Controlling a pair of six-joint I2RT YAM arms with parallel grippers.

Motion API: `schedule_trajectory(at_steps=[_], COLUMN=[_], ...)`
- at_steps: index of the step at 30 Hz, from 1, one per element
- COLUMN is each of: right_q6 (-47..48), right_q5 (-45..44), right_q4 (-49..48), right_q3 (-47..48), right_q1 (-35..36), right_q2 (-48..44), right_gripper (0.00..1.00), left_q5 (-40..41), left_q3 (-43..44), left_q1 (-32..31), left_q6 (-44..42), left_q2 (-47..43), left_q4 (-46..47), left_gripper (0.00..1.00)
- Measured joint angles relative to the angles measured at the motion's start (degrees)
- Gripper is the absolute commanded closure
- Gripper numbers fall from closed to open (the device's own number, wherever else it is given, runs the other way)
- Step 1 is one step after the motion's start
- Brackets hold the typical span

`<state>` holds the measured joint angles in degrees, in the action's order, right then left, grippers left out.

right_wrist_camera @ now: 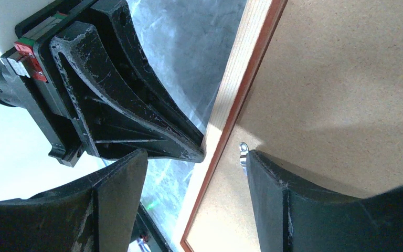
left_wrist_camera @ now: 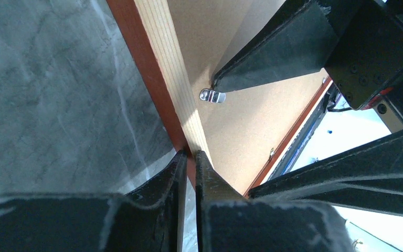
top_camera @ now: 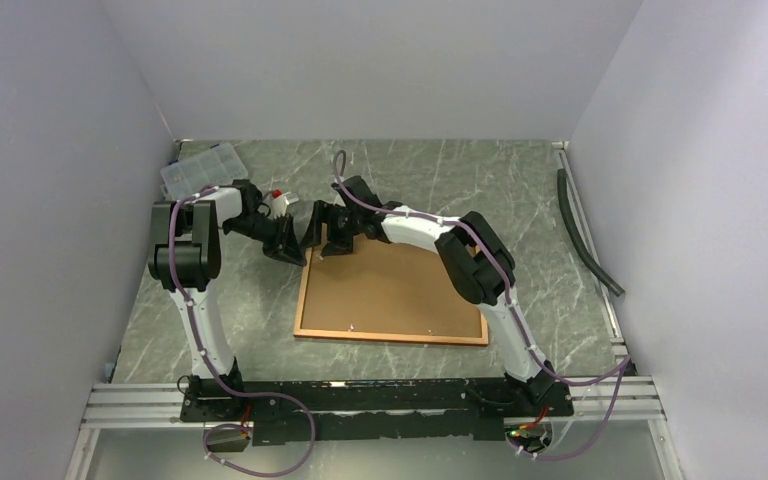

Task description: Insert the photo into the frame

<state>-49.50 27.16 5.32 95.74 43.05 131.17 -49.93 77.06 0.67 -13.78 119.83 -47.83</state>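
The frame (top_camera: 390, 338) lies back-up on the table, its red-orange rim around a plain brown backing board (top_camera: 395, 290). The photo is hidden. At the frame's far left corner my left gripper (top_camera: 305, 235) presses against the rim's outer side; in the left wrist view its jaws (left_wrist_camera: 190, 154) are shut against the red and tan edge (left_wrist_camera: 160, 68). My right gripper (top_camera: 332, 240) meets it there. It stands open (right_wrist_camera: 197, 153) astride the same edge (right_wrist_camera: 241, 63), one finger beside a small metal clip (right_wrist_camera: 243, 152) on the board and the other over the table.
A clear plastic compartment box (top_camera: 200, 170) sits at the far left corner of the table. A dark hose (top_camera: 585, 235) lies along the right side by a metal rail. White walls close in on three sides.
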Motion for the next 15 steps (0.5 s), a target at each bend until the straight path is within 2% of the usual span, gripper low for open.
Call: schedule_trajectory(at_steps=[15], right_q6=[-1.16], right_q5=[0.04], right_q4=[-0.48], right_q3=[-0.39], right_q1=[0.46], right_q2=[0.00], right_gripper=[0.28], left_q5=[0.22], left_q3=[-0.07], left_q1=[0.00], left_q6=[0.02], left_q2=[-0.26], left_q4=[-0.04], left_gripper=[0.89])
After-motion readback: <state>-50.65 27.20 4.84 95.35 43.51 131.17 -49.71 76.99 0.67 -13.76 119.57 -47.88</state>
